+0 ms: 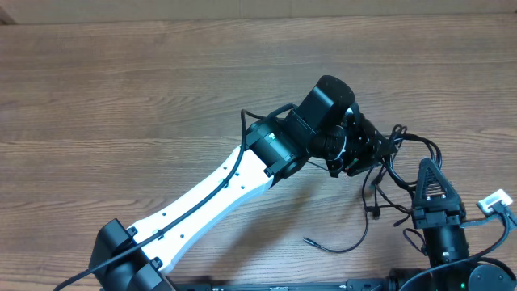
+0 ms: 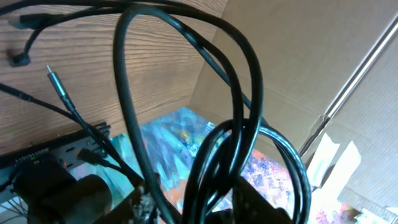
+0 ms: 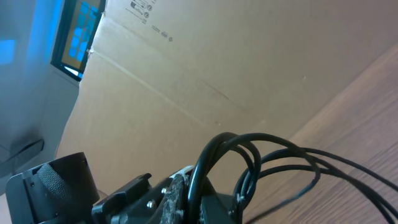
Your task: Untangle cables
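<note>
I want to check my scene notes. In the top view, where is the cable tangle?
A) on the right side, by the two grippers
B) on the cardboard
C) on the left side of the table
A: the cables lie at the right of the table, between left gripper and right gripper.

Wood-grain table (image 1: 121, 89), running up to plain brown cardboard (image 3: 249, 56). Left of the cardboard, a glowing blue screen (image 3: 78, 31).

place: robot lab bench | evidence: wood-grain table (image 1: 121, 97), cardboard wall (image 3: 217, 56) (printed label)
</note>
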